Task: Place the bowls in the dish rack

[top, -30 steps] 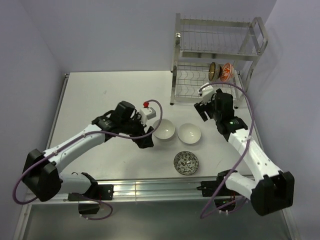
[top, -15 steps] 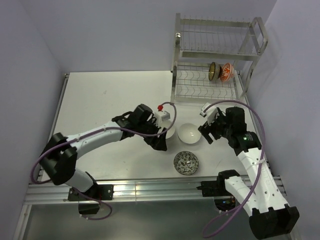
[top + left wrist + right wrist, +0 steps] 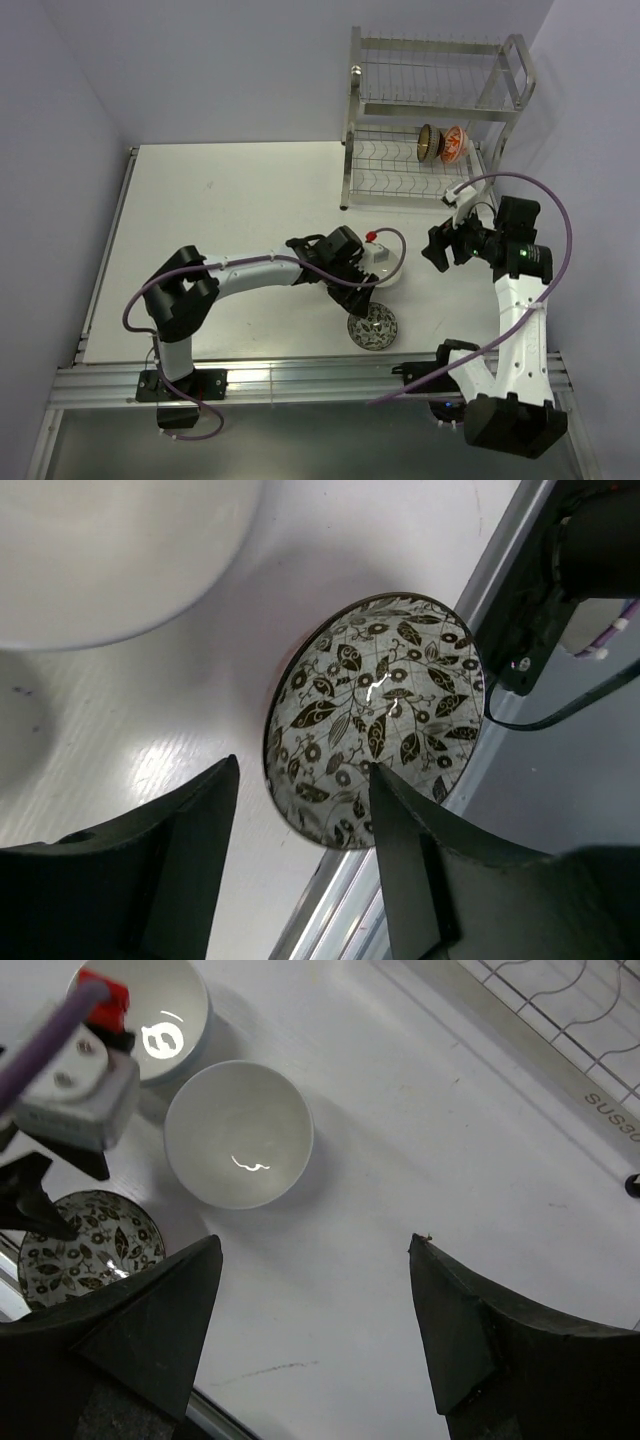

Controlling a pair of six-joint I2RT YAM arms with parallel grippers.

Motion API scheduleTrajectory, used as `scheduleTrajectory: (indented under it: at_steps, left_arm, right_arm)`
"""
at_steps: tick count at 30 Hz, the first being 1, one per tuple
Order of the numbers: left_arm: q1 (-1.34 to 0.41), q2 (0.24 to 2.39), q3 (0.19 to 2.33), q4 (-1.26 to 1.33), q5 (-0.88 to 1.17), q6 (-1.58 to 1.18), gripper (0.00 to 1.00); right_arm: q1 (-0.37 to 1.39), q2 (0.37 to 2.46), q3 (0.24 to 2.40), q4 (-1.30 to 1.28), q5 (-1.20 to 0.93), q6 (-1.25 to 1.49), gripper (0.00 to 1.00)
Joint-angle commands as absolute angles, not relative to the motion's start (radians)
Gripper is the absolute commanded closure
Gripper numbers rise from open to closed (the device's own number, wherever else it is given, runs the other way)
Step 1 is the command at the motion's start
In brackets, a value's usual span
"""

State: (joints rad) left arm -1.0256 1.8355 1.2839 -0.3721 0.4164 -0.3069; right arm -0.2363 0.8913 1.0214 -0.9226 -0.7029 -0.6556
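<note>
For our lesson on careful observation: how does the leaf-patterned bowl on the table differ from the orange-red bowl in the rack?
The leaf-patterned bowl is grey-white with dark leaves; the orange-red bowl is warm-coloured. The leaf-patterned bowl sits mouth-up on the table; the orange-red bowl stands on edge in the dish rack's lower tier. Both are small and round.

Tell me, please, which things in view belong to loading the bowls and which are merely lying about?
Job in hand: dish rack; brown bowl and orange-red bowl in its lower tier; white bowl, second white bowl and grey-white patterned bowl on the table.
Just about: purple cable; metal rail at the table's near edge.
</note>
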Motion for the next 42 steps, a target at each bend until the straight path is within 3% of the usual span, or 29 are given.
scheduleTrajectory:
  at_steps: [1,6,12,15,16,19,28,36,39,42]
  left_arm:
    - [-1.058,1.879,1.35,-0.387,0.344,-0.313,0.41]
    - [-1.062,1.925,1.385,-0.403,0.305,-0.313,0.41]
    - [-1.075,1.956,1.385,-0.414,0.279,-0.299,0.49]
    - [-1.083,1.982,1.394,-0.426,0.285,-0.293,0.64]
    - [-1.085,1.994,1.397,-0.431,0.287,-0.295,0.78]
    - [-1.085,1.99,1.42,-0.46,0.322,-0.293,1.0]
    - [-1.086,1.771,1.39,-0.485,0.425,-0.313,1.0]
    - [-0.83,1.64,1.43,-0.518,0.404,-0.393,1.0]
    - [-0.799,1.631,1.473,-0.541,0.316,-0.374,1.0]
    - [-0.769,1.618,1.466,-0.519,0.287,-0.383,1.0]
  right_arm:
    - [-0.294,0.93,1.089,-1.0,-0.811,-0.693,0.18]
    - [-0.324,0.931,1.092,-1.014,-0.822,-0.706,0.18]
    - [-0.324,0.934,1.089,-1.002,-0.822,-0.696,0.18]
    - [-0.325,0.942,1.095,-0.994,-0.821,-0.678,0.16]
    - [-0.325,0.946,1.097,-0.988,-0.822,-0.672,0.15]
    - [-0.327,0.953,1.106,-0.979,-0.838,-0.646,0.14]
    - [-0.333,0.965,1.201,-0.942,-0.933,-0.453,0.14]
    - [-0.322,1.065,1.288,-0.864,-0.98,-0.29,0.18]
    - [-0.246,1.051,1.282,-0.742,-0.936,-0.187,0.18]
    - [-0.054,1.04,1.269,-0.628,-0.818,-0.106,0.18]
